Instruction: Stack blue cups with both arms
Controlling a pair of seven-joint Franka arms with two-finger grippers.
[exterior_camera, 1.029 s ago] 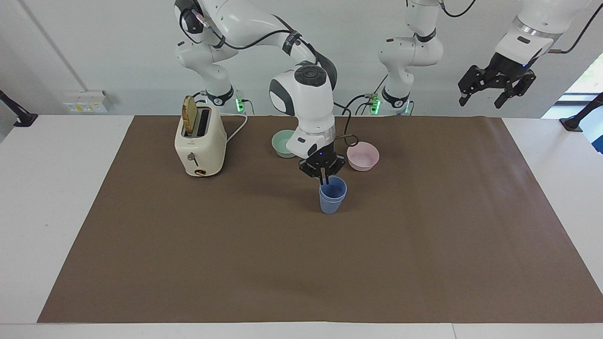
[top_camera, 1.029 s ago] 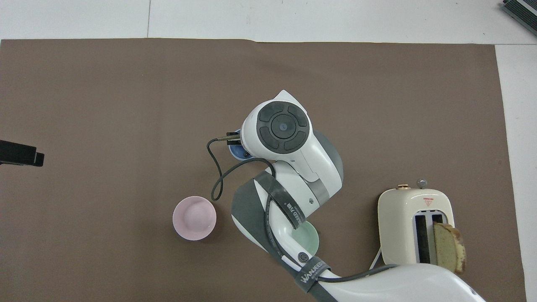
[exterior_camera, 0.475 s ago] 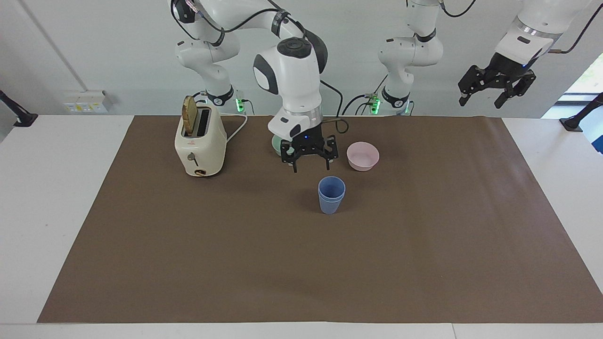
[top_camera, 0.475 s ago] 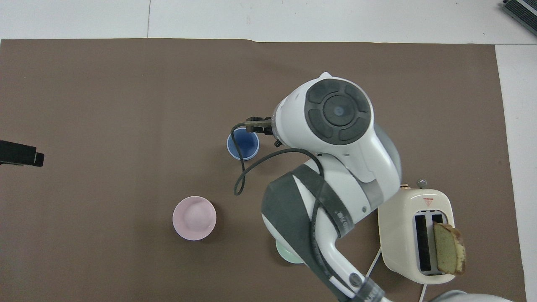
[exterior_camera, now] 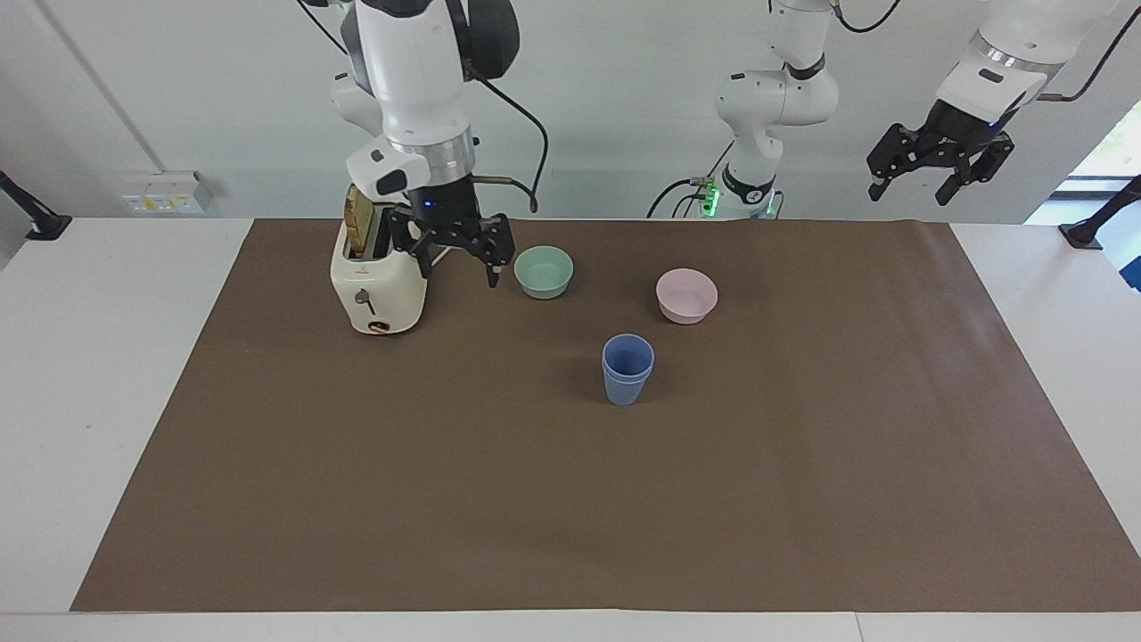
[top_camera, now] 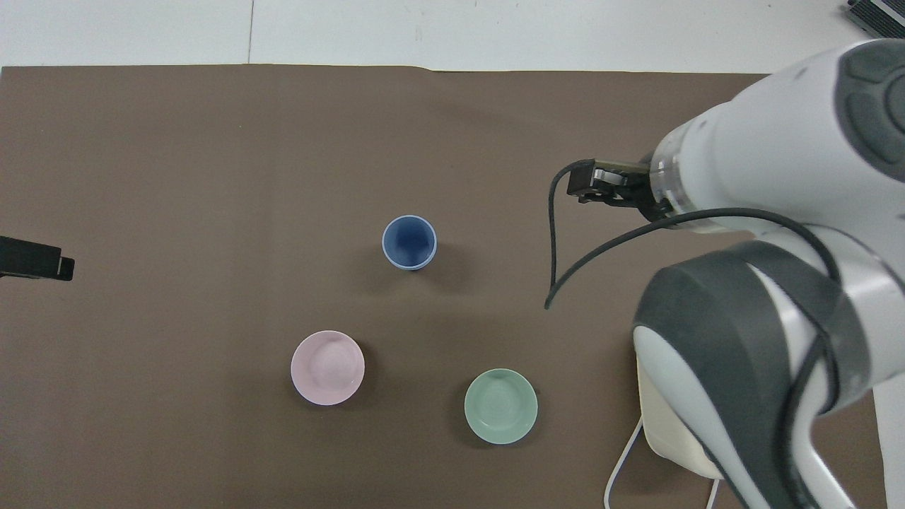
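Your blue cups point(exterior_camera: 627, 368) are nested one inside the other and stand upright near the middle of the brown mat point(exterior_camera: 570, 499), with nothing touching them; from above point(top_camera: 409, 242) you see a single rim and a dark blue inside. Taking the stack as the dial's centre in the overhead view, the pink bowl point(top_camera: 328, 367) lies at about seven o'clock and the mint-green bowl point(top_camera: 500, 406) at about five o'clock, both nearer to the robots than the cups. Your right gripper point(exterior_camera: 450, 242) hangs in the air with its fingers spread and nothing between them, over the mat to the right of the cups in the overhead view, well apart from them. Your left gripper point(exterior_camera: 938, 160) waits raised at the left arm's end of the table, its fingers spread too and holding nothing.
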